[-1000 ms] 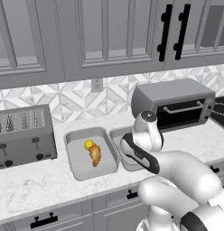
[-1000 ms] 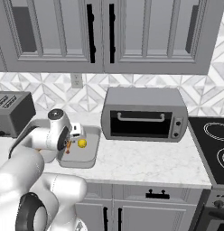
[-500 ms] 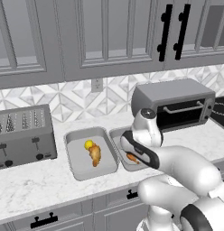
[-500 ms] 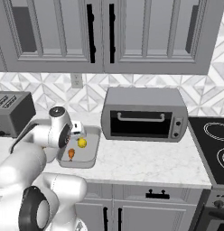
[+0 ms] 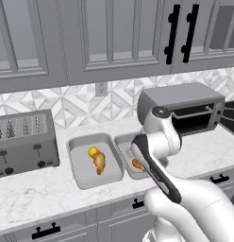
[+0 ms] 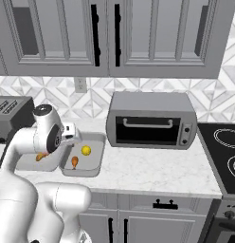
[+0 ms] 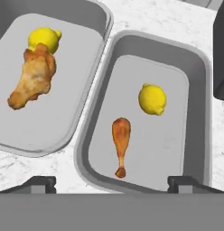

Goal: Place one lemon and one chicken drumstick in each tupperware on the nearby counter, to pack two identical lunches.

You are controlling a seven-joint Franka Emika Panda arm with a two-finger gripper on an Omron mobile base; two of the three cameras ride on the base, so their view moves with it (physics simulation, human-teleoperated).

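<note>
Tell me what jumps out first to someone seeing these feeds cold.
Two grey tupperware trays sit side by side on the white counter, between the toaster and the toaster oven. The left tray holds a lemon touching a drumstick; the right tray holds its lemon and drumstick apart. The gripper hangs open above the right tray.

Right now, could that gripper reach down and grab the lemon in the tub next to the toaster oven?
Probably yes. The gripper hangs open right above that tupperware; the lemon lies bare on its floor, apart from the drumstick, with nothing over it.
</note>
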